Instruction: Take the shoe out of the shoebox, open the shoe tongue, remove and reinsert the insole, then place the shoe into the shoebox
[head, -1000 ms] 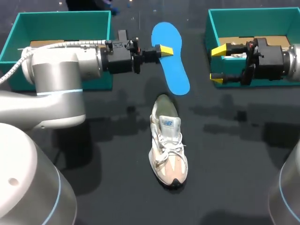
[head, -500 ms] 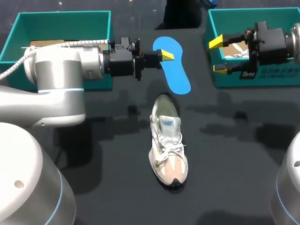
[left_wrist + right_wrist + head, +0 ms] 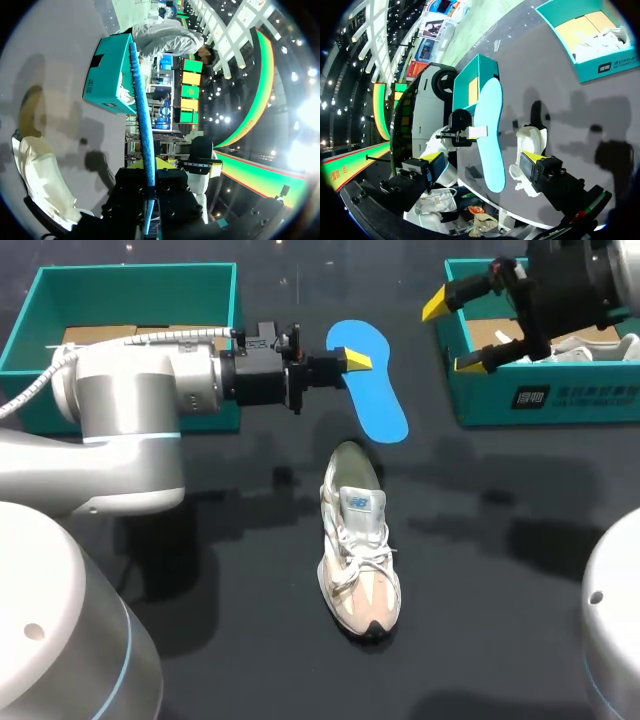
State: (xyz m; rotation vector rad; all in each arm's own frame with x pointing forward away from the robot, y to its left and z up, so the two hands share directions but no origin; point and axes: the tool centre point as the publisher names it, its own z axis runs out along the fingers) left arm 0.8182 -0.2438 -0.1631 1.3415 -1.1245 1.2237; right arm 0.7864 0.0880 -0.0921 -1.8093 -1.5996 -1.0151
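The shoe [image 3: 358, 545] is lying upright on its sole in the middle of the dark table [image 3: 230, 540], toe pointing toward the robot, well apart from both shoeboxes. Just beyond its heel, the blue insole [image 3: 372, 395] is being held above the table — the left gripper [image 3: 352, 360] is clamping its side edge between both fingers. The right gripper [image 3: 452, 334] is hovering with fingers spread apart at the inner wall of the right shoebox [image 3: 540, 400] — the left shoebox [image 3: 60, 300] is sitting at the far left corner.

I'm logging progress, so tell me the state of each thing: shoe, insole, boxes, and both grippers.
shoe: upright on table, not boxed.
insole: out of shoe, in left gripper.
left gripper: shut on insole.
right gripper: open, empty.
left box: open.
right box: open.
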